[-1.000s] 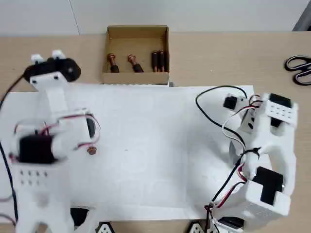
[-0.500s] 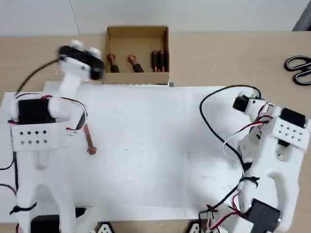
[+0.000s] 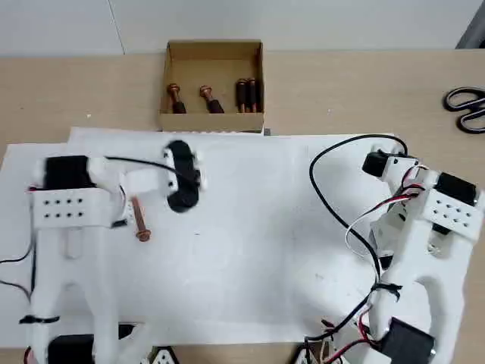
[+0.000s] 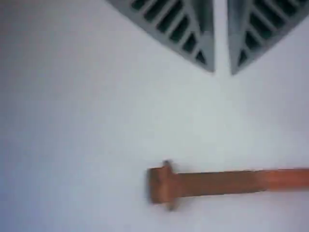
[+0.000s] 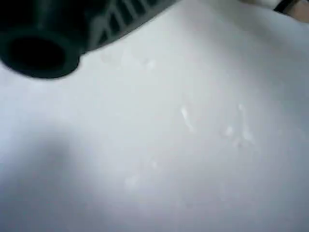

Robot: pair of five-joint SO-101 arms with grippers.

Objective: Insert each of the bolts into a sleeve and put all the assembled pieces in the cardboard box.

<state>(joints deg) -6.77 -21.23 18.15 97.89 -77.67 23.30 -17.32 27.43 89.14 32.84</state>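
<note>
1. Cardboard box [image 3: 214, 47]: four pieces [image 3: 211, 100] already lie inside.
2. One bare bolt [image 3: 139, 220] lies unsleeved on the surface [image 3: 250, 227]; judged the remaining work.
3. Left gripper [image 4: 222, 71] hovers near the bolt, fingers narrowly parted and empty.

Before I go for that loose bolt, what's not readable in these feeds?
Bolt: high view, left arm covers its shank tip; left wrist view, frame edge cuts it.
Dark tube: right wrist view, blurred, edge-cropped; sleeve uncertain.
Pieces in cardboard box: high view, too small to judge seating.
</note>
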